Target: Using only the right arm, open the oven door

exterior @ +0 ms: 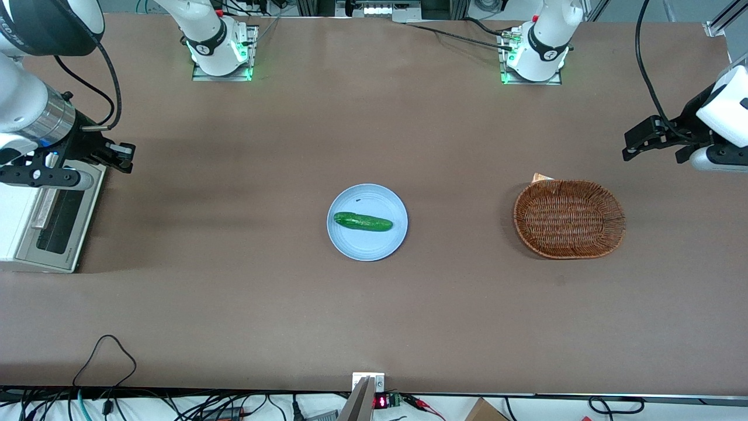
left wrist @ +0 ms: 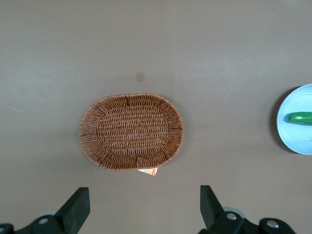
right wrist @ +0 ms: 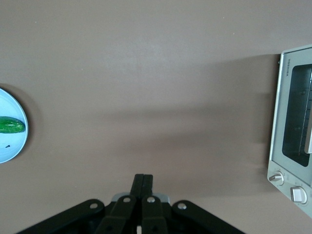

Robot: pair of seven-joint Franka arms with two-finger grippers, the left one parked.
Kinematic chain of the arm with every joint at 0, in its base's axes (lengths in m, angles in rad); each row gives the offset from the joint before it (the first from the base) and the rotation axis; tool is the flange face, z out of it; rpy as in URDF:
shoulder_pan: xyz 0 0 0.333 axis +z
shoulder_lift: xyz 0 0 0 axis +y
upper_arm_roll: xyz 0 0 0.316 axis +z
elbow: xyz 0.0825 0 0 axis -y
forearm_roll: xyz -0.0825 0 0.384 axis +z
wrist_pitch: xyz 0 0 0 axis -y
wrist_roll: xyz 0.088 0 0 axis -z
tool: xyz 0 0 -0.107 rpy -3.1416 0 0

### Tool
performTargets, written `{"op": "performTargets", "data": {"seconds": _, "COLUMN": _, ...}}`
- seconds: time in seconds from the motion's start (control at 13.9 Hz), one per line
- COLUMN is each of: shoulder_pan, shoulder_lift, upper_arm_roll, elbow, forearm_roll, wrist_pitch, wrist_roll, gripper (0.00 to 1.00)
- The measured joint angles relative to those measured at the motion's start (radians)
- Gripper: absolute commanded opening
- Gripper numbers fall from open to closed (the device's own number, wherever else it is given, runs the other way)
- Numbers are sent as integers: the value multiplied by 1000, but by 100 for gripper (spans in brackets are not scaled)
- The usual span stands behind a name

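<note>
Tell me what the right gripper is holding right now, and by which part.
Nothing. The right gripper has its jaws shut together on empty air, above the table near the oven door, whose handle is untouched.

1. The toaster oven (exterior: 35, 225) stands at the working arm's end of the table (exterior: 234, 304), its oven door (exterior: 55, 219) facing the plate (exterior: 350, 245).
2. The gripper (exterior: 123, 156) hovers above the oven's corner farther from the front camera, fingers pressed together.
3. A cucumber (exterior: 362, 221) lies on the mid-table plate.
4. The basket (exterior: 570, 219) sits toward the parked arm's end.
</note>
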Motion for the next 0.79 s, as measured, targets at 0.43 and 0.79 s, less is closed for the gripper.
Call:
{"op": "performTargets", "data": {"seconds": 0.43, "shoulder_pan": -3, "shoulder_lift": 39, "upper_arm_roll": -15, "elbow": -9, "forearm_roll": -46, "wrist_pitch": -10, "wrist_roll": -44, "gripper": 0}}
{"op": "performTargets", "data": {"seconds": 0.79, "shoulder_pan": -17, "shoulder_lift": 116, "upper_arm_roll": -87, "elbow": -150, "forearm_roll": -290, "wrist_pitch": 179, "wrist_roll": -80, "gripper": 0}}
